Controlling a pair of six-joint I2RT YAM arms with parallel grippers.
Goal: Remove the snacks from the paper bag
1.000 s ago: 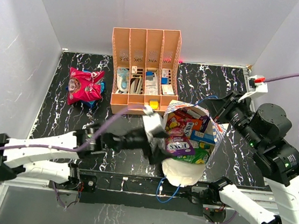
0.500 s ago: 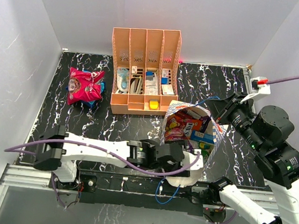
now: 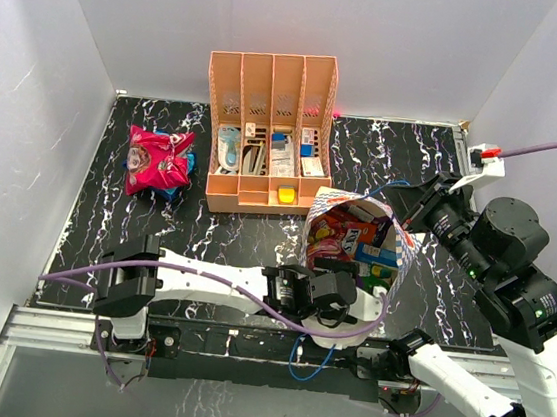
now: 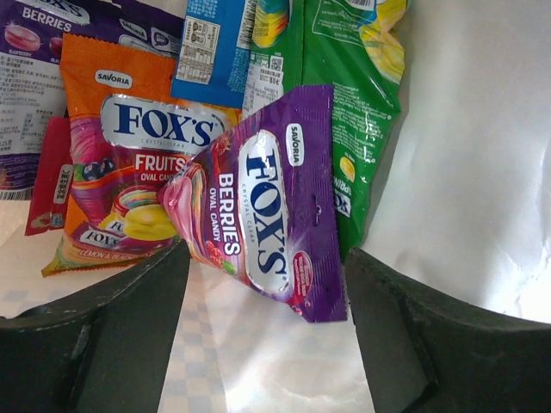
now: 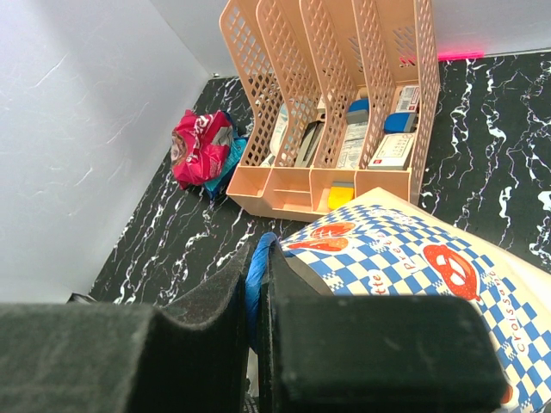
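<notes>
**Now the left claw is down in the bag**

A second ago the left arm was raised on the left, with its claw just at the bag's left edge. Now that arm stretches across the front of the counter [image 3: 136, 223]. The left claw [image 4: 267, 258] is in the mouth of the paper bag [image 5: 405, 249] and hides some packets that showed from above. It is spread wide. A purple FOX'S packet [image 4: 275, 206] sits between its fingers [image 4: 112, 335], not pinched.

The right claw [image 5: 260, 258] has hardly moved. It is pressed together on the blue cord handle [image 5: 255, 284].

Six snacks show in the bag:
- that purple one and another purple packet [image 4: 43, 52]
- one orange packet [image 4: 138, 163]
- one blue packet [image 4: 211, 43]
- one green packet [image 4: 353, 112]
- one small red packet [image 4: 52, 172]

Two more lie at the far left of the counter as before, a pink packet [image 5: 200, 146] on a second blue packet [image 5: 229, 160]. One orange organizer [image 3: 272, 87] with four slots stands at the back.
</notes>
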